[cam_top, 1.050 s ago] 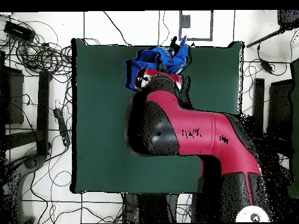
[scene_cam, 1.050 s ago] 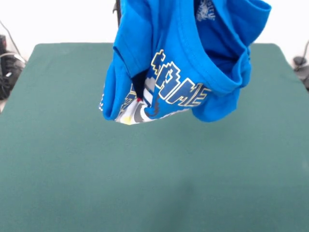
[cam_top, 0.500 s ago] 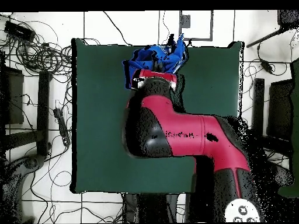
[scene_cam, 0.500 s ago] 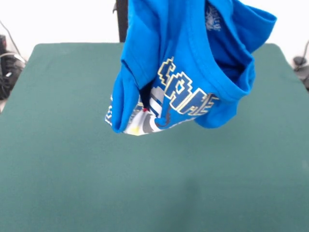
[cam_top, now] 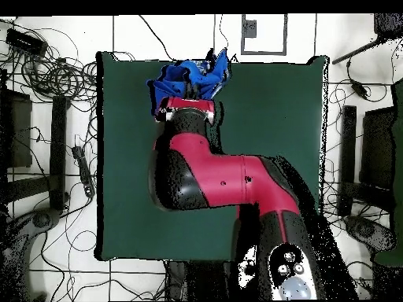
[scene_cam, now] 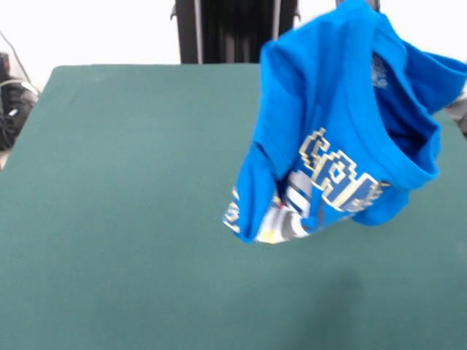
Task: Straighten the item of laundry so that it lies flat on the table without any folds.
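In the front view, the table (scene_cam: pixel 109 219) lies bare across its left and middle, its dark green cloth smooth. Right of centre the T-shirt (scene_cam: pixel 328 131) hangs bunched in the air, clear of the cloth, a faint shadow beneath it. The navy block lettering and the pixelated graphic are creased together at the lower front, and the collar opening gapes toward the right. From above, the shirt (cam_top: pixel 189 77) sits crumpled over the left part of the table's top edge in that picture, and the red and black arm (cam_top: pixel 212 177) reaches up to it from the bottom. The gripper's fingers clamp the shirt, which hangs from them
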